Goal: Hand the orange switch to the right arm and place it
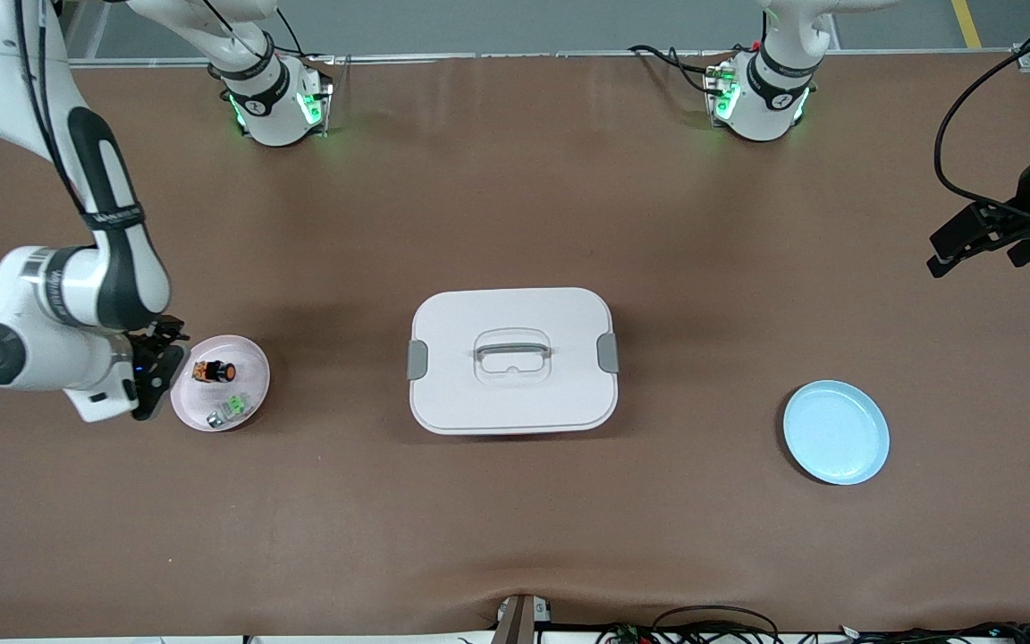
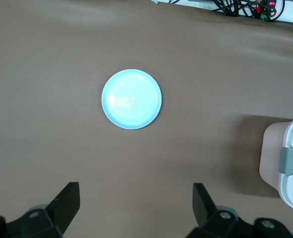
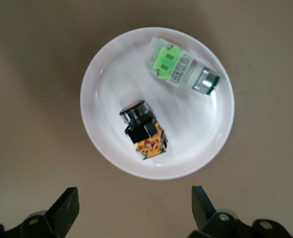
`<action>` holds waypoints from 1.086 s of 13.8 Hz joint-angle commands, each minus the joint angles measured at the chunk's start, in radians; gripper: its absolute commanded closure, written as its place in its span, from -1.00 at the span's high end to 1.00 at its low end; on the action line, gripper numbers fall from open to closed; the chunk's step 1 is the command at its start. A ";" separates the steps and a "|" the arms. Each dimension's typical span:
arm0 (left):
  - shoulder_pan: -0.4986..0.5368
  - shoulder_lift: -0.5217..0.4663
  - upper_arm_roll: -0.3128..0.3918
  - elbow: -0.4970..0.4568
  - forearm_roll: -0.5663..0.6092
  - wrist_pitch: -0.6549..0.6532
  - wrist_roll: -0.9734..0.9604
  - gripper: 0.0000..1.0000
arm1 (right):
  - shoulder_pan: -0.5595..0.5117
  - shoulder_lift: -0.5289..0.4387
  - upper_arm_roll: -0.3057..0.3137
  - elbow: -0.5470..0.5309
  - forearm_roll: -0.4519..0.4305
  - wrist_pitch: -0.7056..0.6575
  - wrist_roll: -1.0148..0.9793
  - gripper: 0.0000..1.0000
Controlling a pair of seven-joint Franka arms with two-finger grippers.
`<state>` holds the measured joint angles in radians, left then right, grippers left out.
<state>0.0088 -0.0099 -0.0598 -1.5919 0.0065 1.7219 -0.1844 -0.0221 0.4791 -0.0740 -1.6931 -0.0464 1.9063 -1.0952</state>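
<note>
- At the right arm's end of the table, I saw the orange switch [image 3: 142,130] lying on its side in the pink plate [image 3: 109,69], beside a green-and-clear part [image 3: 179,67] whose label I could not read.
- My right gripper [image 3: 131,208] hung over the table just beside that plate, fingers spread wide, holding nothing.
- My left gripper [image 2: 135,206] waited, open and empty, near the blue plate [image 2: 131,98].
- Between the plates sat a white lidded box [image 1: 513,359].

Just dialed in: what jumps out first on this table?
The big white lidded box sits mid-table. Toward the right arm's end, a pink plate holds the orange switch and a green part, with the right claw open beside it. A blue plate lies toward the left arm's end.
</note>
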 commanded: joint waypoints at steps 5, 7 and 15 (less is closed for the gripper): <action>0.020 0.010 -0.014 0.032 -0.007 -0.027 0.005 1.00 | 0.008 -0.063 0.017 0.229 0.013 -0.339 0.444 1.00; 0.022 0.010 -0.014 0.030 -0.007 -0.027 0.003 1.00 | 0.031 -0.065 0.017 0.323 0.008 -0.415 0.637 1.00; 0.023 0.010 -0.012 0.033 -0.007 -0.025 0.009 1.00 | 0.004 -0.085 0.006 0.474 0.007 -0.494 0.879 1.00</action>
<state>0.0161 -0.0084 -0.0608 -1.5847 0.0065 1.7202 -0.1844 -0.0027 0.3991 -0.0734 -1.2453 -0.0435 1.4308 -0.2380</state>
